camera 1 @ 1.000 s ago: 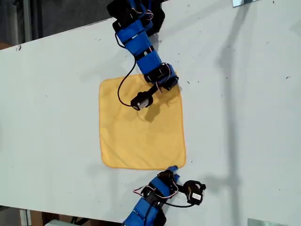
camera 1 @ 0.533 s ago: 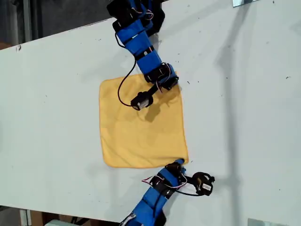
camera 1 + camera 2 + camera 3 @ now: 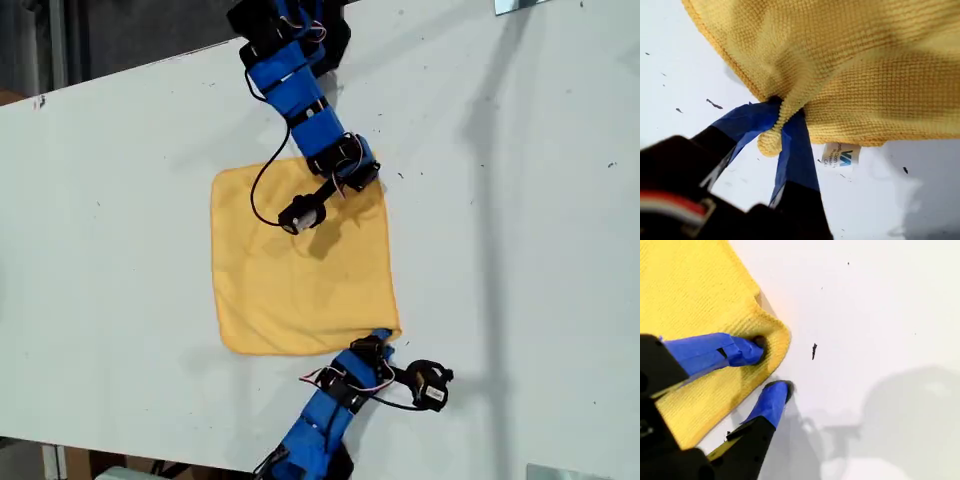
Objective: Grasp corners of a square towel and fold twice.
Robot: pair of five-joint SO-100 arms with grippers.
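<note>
The yellow-orange towel lies flat on the white table. My first gripper is shut on one corner, the cloth bunched between its blue fingers; in the exterior view this is the lower arm's gripper at the towel's lower right corner. My second gripper is open at another corner, with one fingertip on the cloth and the other on the bare table. In the exterior view it is the upper arm's gripper at the towel's upper right corner.
A white care label hangs from the hem near the pinched corner. Bare table surrounds the towel; its far edge runs along the exterior view's top left. Black cables loop from the upper arm over the cloth.
The lower arm swung toward the exterior view's right and closed in on the towel's lower right corner, which has drawn slightly inward. The upper arm has not moved.
</note>
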